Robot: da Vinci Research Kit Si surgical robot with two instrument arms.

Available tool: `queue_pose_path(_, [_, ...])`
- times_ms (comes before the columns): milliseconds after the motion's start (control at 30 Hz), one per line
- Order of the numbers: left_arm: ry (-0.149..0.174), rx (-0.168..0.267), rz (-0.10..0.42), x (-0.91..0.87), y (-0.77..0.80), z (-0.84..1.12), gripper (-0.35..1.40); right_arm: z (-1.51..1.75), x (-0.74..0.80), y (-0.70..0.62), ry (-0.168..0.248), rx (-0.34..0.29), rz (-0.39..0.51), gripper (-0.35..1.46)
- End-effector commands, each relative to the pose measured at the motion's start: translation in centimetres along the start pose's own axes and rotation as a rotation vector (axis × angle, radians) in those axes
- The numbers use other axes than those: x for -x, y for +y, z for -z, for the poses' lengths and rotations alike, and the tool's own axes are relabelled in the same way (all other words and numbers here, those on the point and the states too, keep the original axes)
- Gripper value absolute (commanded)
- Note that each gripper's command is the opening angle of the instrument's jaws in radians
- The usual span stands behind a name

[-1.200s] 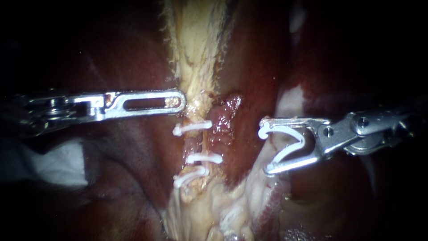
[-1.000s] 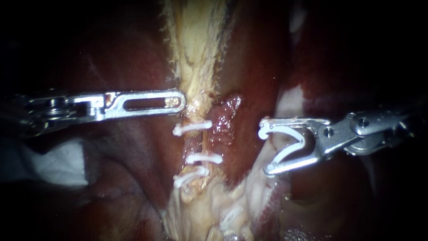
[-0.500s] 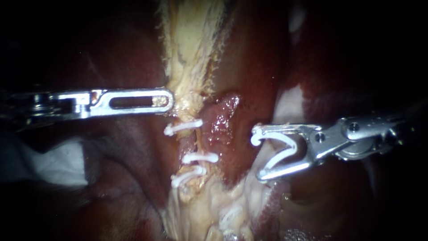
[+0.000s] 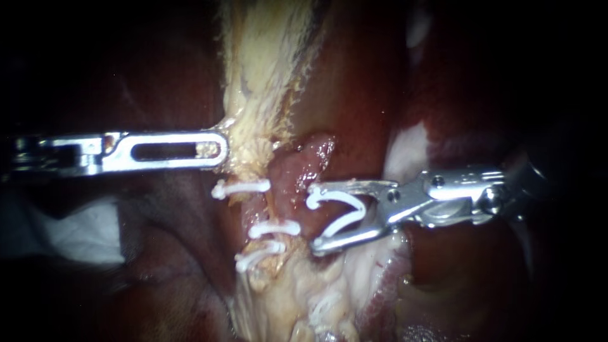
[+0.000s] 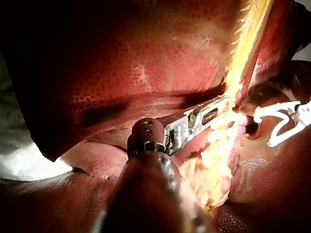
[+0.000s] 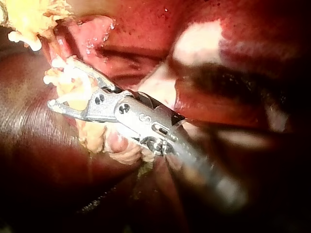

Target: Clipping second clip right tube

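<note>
Endoscope view: left instrument (image 4: 218,150) shaft runs off the left edge; right instrument (image 4: 315,218) shaft is lost in dark. You cannot tell whether its clip (image 4: 335,194) encloses the right tube (image 4: 294,171). Wrist views: both shafts blur nr camera.

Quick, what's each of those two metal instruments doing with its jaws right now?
Left instrument: jaws shut on the pale yellow strip of tissue.
Right instrument: jaws holding an open white plastic clip from both sides.

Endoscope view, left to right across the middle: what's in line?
left instrument → three closed clips → open clip → right instrument, which carries the open clip
</note>
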Motion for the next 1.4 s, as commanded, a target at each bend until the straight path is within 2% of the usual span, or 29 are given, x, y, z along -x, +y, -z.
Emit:
queue_pose_path(33, [0.002,0.001,-0.003,0.0,-0.02,0.01,-0.35,-0.03,0.02,0.02,-0.004,0.003,-0.003,0.59])
queue_pose_path(167, [-0.003,-0.006,-0.001,0.0,-0.05,0.05,-0.35,-0.14,0.07,0.11,-0.013,0.01,-0.007,0.59])
queue_pose_path(400, [-0.005,-0.007,0.001,0.0,-0.09,0.08,-0.35,-0.24,0.05,0.2,-0.012,0.018,-0.009,0.59])
queue_pose_path(700, [-0.007,-0.01,-0.004,-0.02,-0.13,0.09,-0.35,-0.44,0.08,0.28,-0.013,0.026,-0.012,0.59])
queue_pose_path(967, [-0.007,-0.01,-0.004,-0.01,-0.13,0.09,-0.35,-0.66,0.13,0.28,-0.014,0.004,-0.02,0.6])
queue_pose_path(1167, [-0.006,-0.011,-0.004,0.0,-0.11,0.08,-0.35,-0.75,0.13,0.22,-0.018,-0.028,-0.024,0.6])
queue_pose_path(1400, [-0.006,-0.011,-0.004,0.01,-0.09,0.08,-0.35,-0.82,0.08,0.14,0.009,-0.08,-0.038,0.6])
